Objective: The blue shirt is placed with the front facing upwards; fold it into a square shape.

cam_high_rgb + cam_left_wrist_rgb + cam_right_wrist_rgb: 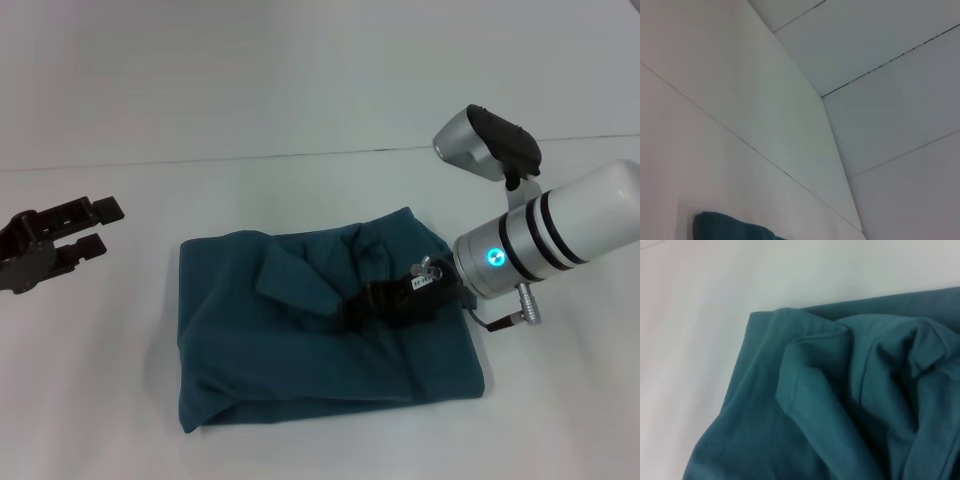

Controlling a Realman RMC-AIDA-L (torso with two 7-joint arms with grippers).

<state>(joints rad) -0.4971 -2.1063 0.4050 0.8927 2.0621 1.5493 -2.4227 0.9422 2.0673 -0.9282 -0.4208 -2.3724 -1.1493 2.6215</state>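
One dark teal-blue cotton shirt [300, 350] lies folded into a rough rectangle in the middle of the white desk [90, 400], a hemmed sleeve flap [295, 282] turned up on top. The right hand [365, 308] rests low on its centre; whether it grips the cloth I cannot tell. The left hand [95, 228] hovers well apart to the left, fingers wide open, empty.

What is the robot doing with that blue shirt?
It is folding the blue shirt into a square on the white table. The shirt is already bunched into a rough, wrinkly square with a flap sticking up on top. The right gripper is down on the middle of the shirt, working on the cloth. The left gripper waits open off to the side, above the table, not touching the shirt.
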